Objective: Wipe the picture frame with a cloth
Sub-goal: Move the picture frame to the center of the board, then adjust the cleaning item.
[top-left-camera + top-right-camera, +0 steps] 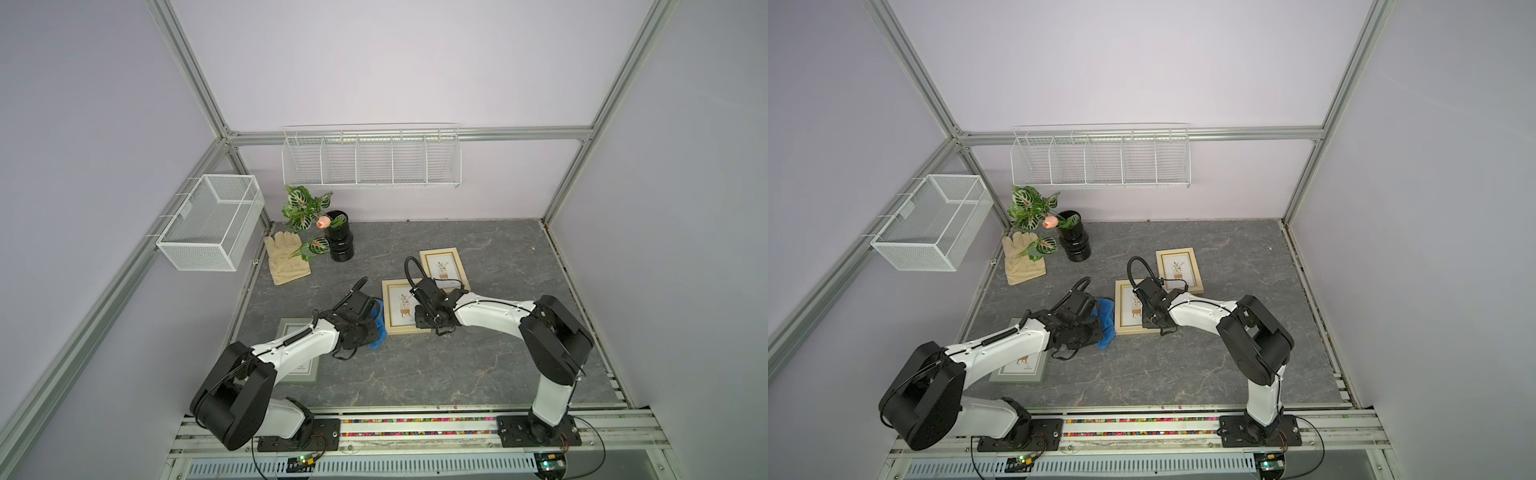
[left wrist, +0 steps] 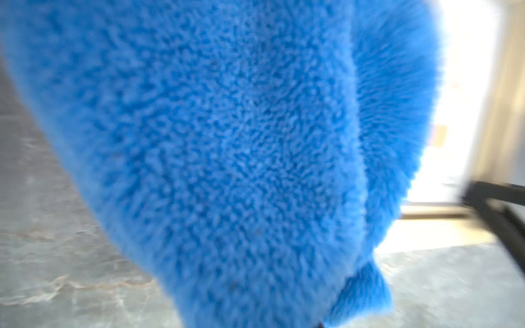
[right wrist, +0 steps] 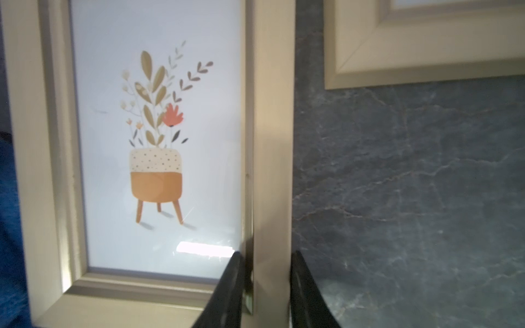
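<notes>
Both gripping | right fingers (image 3: 228, 292) narrowly apart: frame (image 3: 272, 142) | left fingers (image 1: 369, 326): cloth (image 2: 227, 142)

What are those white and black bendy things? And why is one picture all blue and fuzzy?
Those are two robot arms at a table. Two pictures look down from two cameras overhead; the other two come from cameras on the arms' wrists. The left tool is shut on a fluffy blue cloth, so its camera sees almost only blue. The right tool pinches one side of a picture frame. Also lying there: a second frame, a grey-green frame, a beige glove and a black vase with leaves.
</notes>
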Action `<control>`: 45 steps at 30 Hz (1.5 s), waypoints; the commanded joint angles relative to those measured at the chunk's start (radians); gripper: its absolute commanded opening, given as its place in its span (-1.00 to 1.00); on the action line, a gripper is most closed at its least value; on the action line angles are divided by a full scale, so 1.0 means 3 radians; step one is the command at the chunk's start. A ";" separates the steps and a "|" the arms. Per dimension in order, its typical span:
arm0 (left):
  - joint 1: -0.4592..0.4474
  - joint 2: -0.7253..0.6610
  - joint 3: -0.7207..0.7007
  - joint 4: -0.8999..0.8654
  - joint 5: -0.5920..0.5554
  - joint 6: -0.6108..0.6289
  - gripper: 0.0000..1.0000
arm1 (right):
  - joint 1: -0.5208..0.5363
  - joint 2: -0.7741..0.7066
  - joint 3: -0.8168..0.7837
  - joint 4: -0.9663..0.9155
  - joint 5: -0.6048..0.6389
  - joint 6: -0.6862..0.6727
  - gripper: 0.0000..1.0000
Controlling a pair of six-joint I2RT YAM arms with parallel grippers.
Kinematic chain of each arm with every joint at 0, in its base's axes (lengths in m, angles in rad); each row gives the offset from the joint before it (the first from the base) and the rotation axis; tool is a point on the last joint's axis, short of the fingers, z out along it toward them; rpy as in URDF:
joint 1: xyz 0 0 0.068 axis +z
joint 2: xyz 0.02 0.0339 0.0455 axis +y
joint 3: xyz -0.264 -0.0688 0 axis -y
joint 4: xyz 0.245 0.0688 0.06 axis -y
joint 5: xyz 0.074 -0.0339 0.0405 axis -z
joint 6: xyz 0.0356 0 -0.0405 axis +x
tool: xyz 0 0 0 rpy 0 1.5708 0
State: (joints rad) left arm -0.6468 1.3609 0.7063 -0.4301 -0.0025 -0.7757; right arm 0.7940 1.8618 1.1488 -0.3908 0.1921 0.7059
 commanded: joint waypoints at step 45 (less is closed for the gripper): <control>-0.0594 -0.0647 -0.0535 0.2551 0.0508 0.0459 -1.00 | -0.0497 -0.1923 -0.1187 0.1599 -0.1967 0.0380 0.79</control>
State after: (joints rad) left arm -0.8032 1.1461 0.5091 0.2634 0.1371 -0.6529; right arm 0.6323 1.3170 0.8234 -0.0658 -0.3187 0.7406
